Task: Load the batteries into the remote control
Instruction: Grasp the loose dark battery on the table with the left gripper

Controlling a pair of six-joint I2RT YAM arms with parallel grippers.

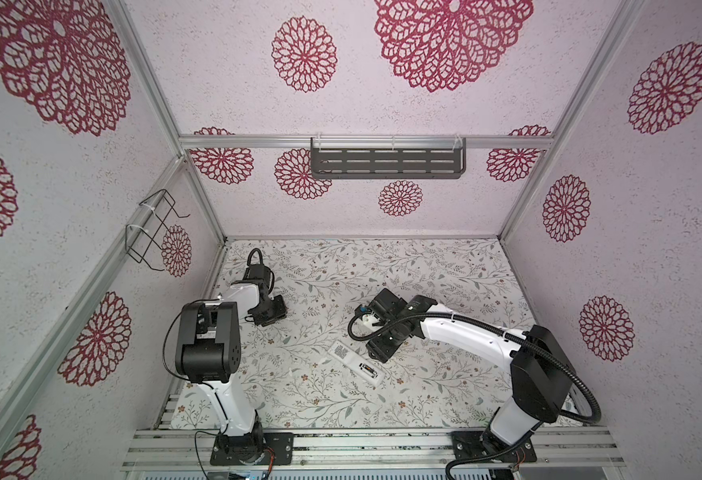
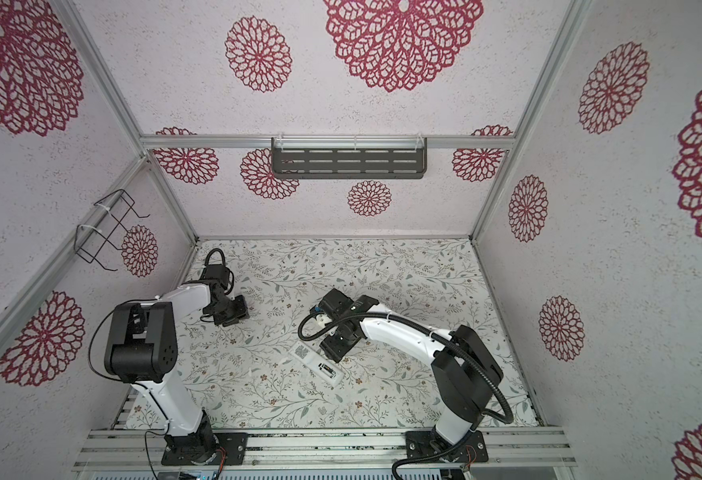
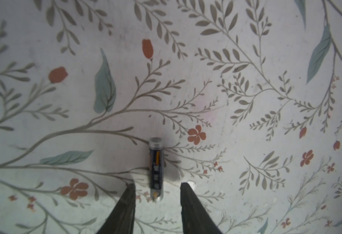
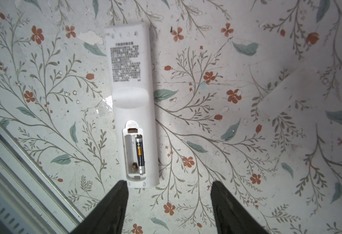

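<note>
1. The left gripper [image 3: 157,184] points down at the table [image 3: 247,50] with its jaws apart. The loose battery [image 3: 156,168] lies flat between the fingertips [image 3: 129,196], lengthwise along them. A gap shows on each side, so nothing is gripped.

2. Handling, loose battery: judged light, rigid and smooth. The round body will probably roll or squirt out under an off-centre pinch. Take hold across the dark sleeve at mid-length and leave both metal ends clear for seating.

3. The right gripper [image 4: 169,186] is spread wide and empty. It hovers just off the compartment end of the remote control [image 4: 133,97].

4. The remote control [image 1: 355,361] [image 2: 318,361] lies label side up near the middle of the table, in both top views, with the compartment uncovered. The seated battery [image 4: 140,154] fills 1 of 2 bays. The empty bay [image 4: 130,145] beside it shows its spring [image 4: 133,167] at 1 end. The body is judged light and stiff, and likely to slide on the smooth table when pressed. Brace it by the long edges, not over the open compartment.

5. Clearance: in a top view the left gripper [image 1: 270,313] stands well apart from the remote control, with open table between them. The right arm [image 1: 457,328] hangs over 1 side of the remote control. The front rail [image 4: 24,162] runs near it. A flat pale piece [image 4: 287,95] lies on the table on the other side; what it is cannot be told.
</note>
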